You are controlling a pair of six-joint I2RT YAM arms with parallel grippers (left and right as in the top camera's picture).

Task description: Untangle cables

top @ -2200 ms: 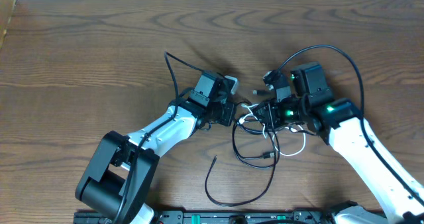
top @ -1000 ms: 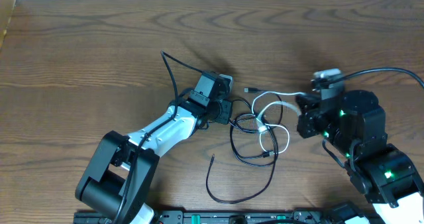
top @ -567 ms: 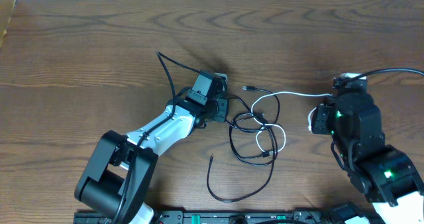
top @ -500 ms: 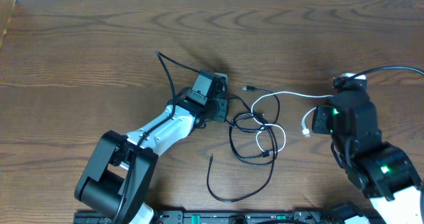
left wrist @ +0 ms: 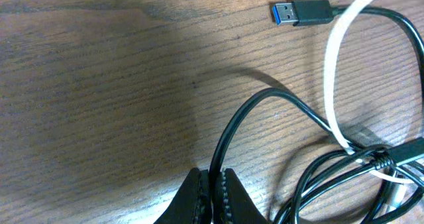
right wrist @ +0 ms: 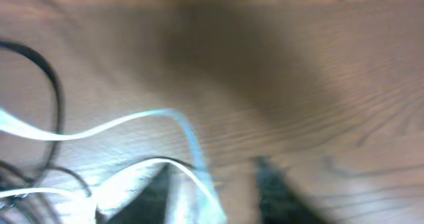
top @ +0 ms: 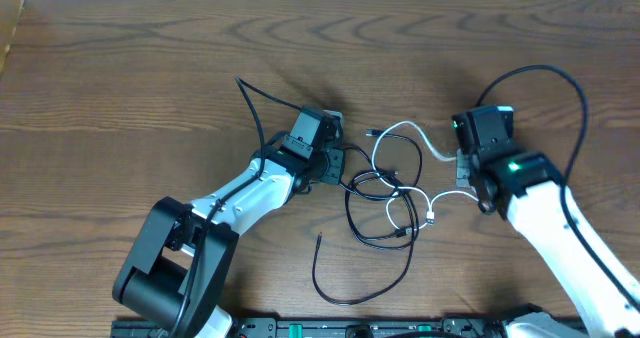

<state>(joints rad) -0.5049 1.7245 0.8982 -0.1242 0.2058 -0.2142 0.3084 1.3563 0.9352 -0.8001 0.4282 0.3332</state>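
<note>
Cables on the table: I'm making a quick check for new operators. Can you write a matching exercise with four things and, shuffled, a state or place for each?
Things:
1. black cable
2. white cable
3. USB plug
4. right gripper

States or places:
A. blue inside its tip, lying free on the table
B. fingers apart, in a blurred wrist view
C. pinched in the shut left gripper
D. pale loops crossing the dark cord

Pairs: 1-C, 2-D, 3-A, 4-B
</note>
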